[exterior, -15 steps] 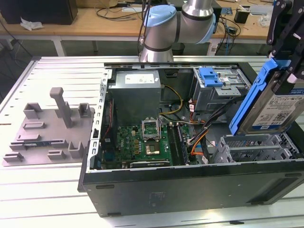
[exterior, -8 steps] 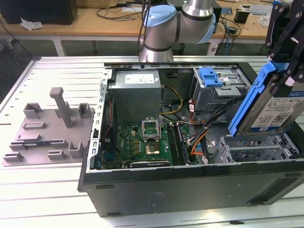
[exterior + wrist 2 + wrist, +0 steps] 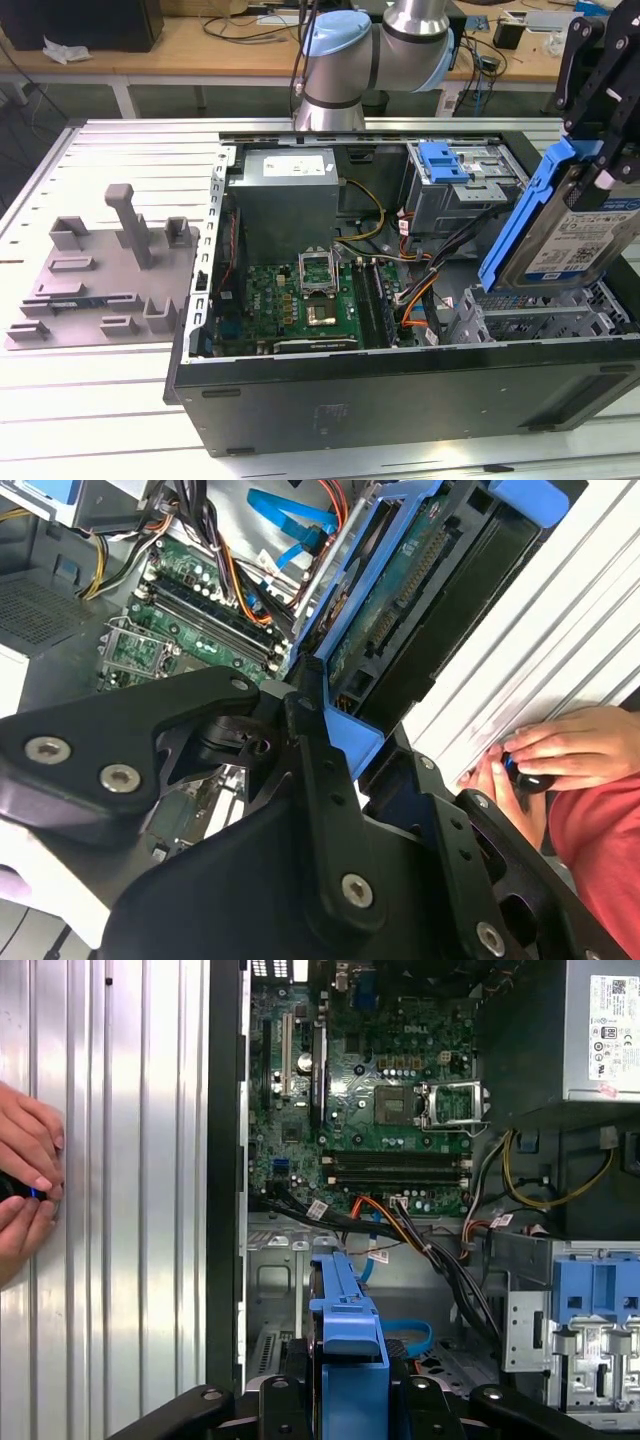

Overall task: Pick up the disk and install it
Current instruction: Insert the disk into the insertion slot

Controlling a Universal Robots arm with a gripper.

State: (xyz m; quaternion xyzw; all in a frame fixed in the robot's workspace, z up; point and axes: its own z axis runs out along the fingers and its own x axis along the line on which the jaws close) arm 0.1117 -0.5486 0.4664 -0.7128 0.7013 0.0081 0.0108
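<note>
The disk (image 3: 572,238), a silver drive with a white-and-blue label in a blue carrier bracket, hangs tilted above the right end of the open computer case (image 3: 400,392). My gripper (image 3: 597,165) is shut on its upper end. Just below it sits the metal drive cage (image 3: 540,322). In the second wrist view the disk (image 3: 398,592) shows its green circuit side and blue frame, clamped by the gripper (image 3: 335,765). In the first wrist view the disk (image 3: 345,1335) is seen edge-on in the gripper (image 3: 345,1400), over the case floor beside the cables.
The motherboard (image 3: 310,300) and power supply (image 3: 285,195) fill the case's left half. A second blue bracket (image 3: 445,160) sits in the far bay. A grey fixture plate (image 3: 100,270) lies on the table at the exterior view's left. A person's hands (image 3: 25,1180) rest on the table beside the case.
</note>
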